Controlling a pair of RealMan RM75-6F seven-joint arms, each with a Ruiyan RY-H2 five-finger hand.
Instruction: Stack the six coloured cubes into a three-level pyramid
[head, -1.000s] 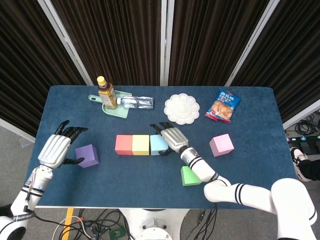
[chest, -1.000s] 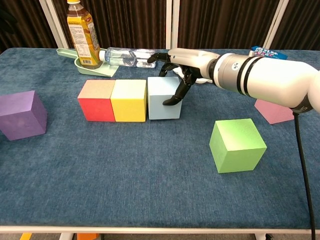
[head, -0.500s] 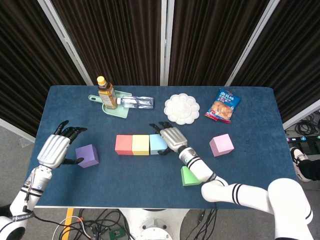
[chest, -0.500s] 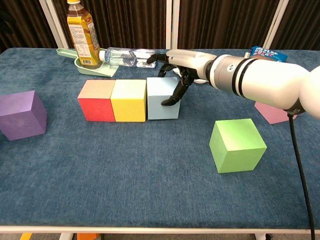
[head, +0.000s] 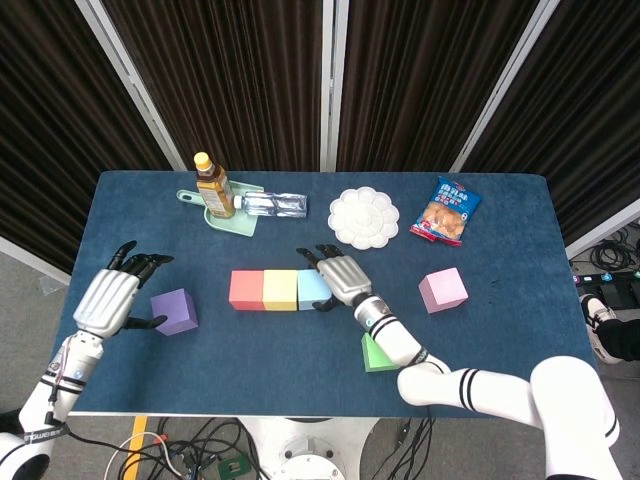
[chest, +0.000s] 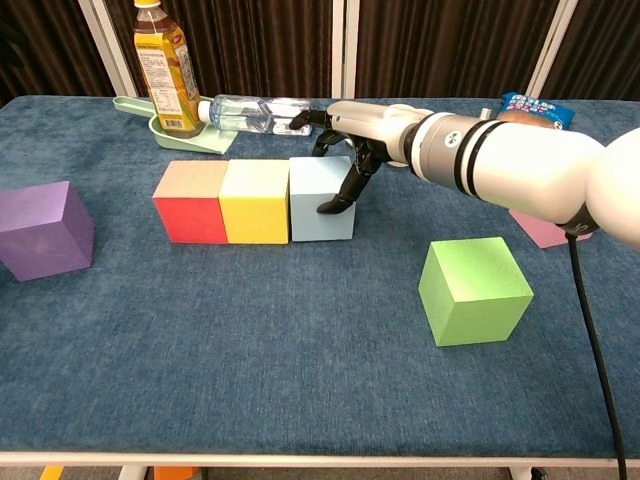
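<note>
A red cube (head: 246, 289) (chest: 190, 201), a yellow cube (head: 281, 289) (chest: 256, 200) and a light blue cube (head: 313, 288) (chest: 320, 197) stand in a touching row mid-table. My right hand (head: 340, 276) (chest: 352, 135) lies over the blue cube's right side, fingers spread, thumb at its front, fingertips beyond its back edge. A green cube (head: 376, 352) (chest: 473, 289) sits near the front edge beside my right forearm. A pink cube (head: 443, 290) (chest: 545, 226) is to the right. A purple cube (head: 175, 311) (chest: 44, 229) lies at the left, with my left hand (head: 112, 297) open just beside it, holding nothing.
At the back stand a tea bottle (head: 214, 186) (chest: 163, 65) and a lying water bottle (head: 273, 204) (chest: 250, 112) on a green tray (head: 231, 223), a white palette dish (head: 364, 216) and a snack bag (head: 445, 211).
My right hand has pushed the blue cube slightly left, nudging the three-cube row leftward. The left hand and the other cubes have not moved.
</note>
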